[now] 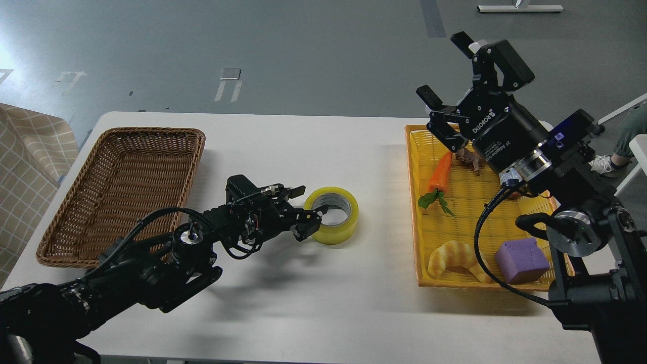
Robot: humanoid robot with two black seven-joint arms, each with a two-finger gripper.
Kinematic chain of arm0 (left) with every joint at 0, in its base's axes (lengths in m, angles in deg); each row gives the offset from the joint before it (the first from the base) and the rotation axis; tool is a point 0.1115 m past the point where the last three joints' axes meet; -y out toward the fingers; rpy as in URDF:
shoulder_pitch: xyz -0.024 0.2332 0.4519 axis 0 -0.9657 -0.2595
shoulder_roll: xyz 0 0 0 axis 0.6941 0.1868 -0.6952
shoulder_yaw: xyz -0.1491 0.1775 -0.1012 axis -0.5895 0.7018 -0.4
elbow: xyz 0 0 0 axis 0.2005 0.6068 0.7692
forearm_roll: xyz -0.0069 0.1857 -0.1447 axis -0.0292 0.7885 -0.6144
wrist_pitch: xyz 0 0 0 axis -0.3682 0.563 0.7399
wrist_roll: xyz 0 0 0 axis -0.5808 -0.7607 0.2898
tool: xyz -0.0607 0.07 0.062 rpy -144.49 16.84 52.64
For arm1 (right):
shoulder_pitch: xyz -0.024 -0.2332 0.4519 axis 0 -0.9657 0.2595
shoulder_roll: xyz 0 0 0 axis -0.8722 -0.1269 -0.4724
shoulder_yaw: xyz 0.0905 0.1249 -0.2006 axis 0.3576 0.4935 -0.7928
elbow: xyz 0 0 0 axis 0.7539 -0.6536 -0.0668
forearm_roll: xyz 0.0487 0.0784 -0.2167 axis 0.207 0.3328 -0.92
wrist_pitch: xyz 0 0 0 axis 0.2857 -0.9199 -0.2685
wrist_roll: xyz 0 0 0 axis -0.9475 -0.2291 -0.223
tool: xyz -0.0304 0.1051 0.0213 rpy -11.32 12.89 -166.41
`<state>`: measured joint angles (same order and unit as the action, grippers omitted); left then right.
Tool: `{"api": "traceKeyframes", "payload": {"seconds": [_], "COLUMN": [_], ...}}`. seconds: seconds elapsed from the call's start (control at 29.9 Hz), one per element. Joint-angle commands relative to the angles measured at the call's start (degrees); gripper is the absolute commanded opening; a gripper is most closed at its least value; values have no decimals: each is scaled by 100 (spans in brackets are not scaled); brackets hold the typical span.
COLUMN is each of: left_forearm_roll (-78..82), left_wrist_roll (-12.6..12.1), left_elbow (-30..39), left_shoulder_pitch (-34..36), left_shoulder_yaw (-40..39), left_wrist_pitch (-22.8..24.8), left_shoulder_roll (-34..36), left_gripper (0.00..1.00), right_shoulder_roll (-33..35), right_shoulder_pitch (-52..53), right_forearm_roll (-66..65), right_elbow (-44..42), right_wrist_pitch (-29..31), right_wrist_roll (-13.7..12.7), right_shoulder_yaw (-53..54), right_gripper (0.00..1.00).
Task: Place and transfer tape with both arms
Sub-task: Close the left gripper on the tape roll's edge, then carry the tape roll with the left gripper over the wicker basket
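The tape (335, 224), a yellow translucent roll with a grey-white core, lies flat on the white table (313, 303) near its middle. My left gripper (306, 208) reaches in low from the left. Its fingers are apart at the roll's left wall, and one fingertip (316, 216) is at the core opening. I cannot tell whether they press on the wall. My right gripper (441, 65) is open and empty, held high above the far left corner of the yellow basket (415, 167), well right of the tape.
A brown wicker basket (76, 202) stands at the left of the table. The yellow basket holds a carrot (440, 174), a small brown animal figure (470, 161), a croissant (455, 255) and a purple block (520, 260). A checked cloth (25, 162) lies at the far left.
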<state>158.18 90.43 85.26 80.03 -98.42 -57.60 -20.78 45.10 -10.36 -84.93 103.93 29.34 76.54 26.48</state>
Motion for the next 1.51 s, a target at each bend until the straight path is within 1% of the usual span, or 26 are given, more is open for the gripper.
{"api": "traceKeyframes", "payload": {"seconds": [0.0, 0.07, 0.13, 0.27, 0.33, 0.47, 0.5, 0.6, 0.84, 1.0, 1.27, 1.3, 1.37, 1.44, 1.47], "left_forearm_roll": [0, 0, 0, 0, 0, 0, 0, 0, 0, -212, -310, -310, -327, -353, -397], "left_wrist_roll": [0, 9, 9, 9, 9, 9, 9, 0, -8, 0, 53, 105, 499, 737, 774], "left_elbow": [-5, -5, -14, -14, -14, -14, -14, -14, -5, -14, 83, 83, 109, 109, 109], "left_shoulder_pitch": [3, 3, -15, -15, 2, 11, 11, 20, 126, 336, 460, 460, 468, 495, 521], "left_shoulder_yaw": [3, 3, 12, 12, 12, 12, 12, 3, 3, 3, 3, -5, -6, -6, -6], "left_wrist_pitch": [6, 6, 6, 15, 24, 32, 32, 50, 67, 120, 155, 155, 155, 155, 155], "left_shoulder_roll": [8, 8, 8, 8, 16, 34, 34, 43, 52, 402, 596, 657, 947, 1131, 1194], "left_gripper": [53, 53, 45, 33, 22, 18, 14, 8, 7, 8, 8, 8, 8, 8, 8], "right_shoulder_roll": [-5, -5, -5, -5, -5, -5, -5, -13, -22, -40, -66, -66, -57, -66, -66], "right_shoulder_pitch": [-65, -73, -82, -144, -153, -170, -170, -179, -179, -214, -197, -197, -197, -205, -205], "right_forearm_roll": [0, 0, -9, -9, -9, -9, -9, -9, -9, -9, -9, -9, -9, -9, -9], "right_elbow": [7, -2, -10, -2, -2, -2, -2, -10, -10, -19, -28, -28, -28, -19, -28], "right_wrist_pitch": [0, -9, -9, -9, -9, -18, -18, -26, -26, -35, -35, -35, -35, -35, -35], "right_wrist_roll": [0, 0, 8, 8, 8, 8, 8, 8, 8, 8, 8, 8, 8, 8, 8], "right_shoulder_yaw": [-1, -1, -1, -1, 8, 8, 8, 8, -1, -10, -27, -27, -123, -159, -176], "right_gripper": [100, 100, 100, 100, 100, 100, 100, 100, 100, 100, 100, 100, 100, 100, 100]}}
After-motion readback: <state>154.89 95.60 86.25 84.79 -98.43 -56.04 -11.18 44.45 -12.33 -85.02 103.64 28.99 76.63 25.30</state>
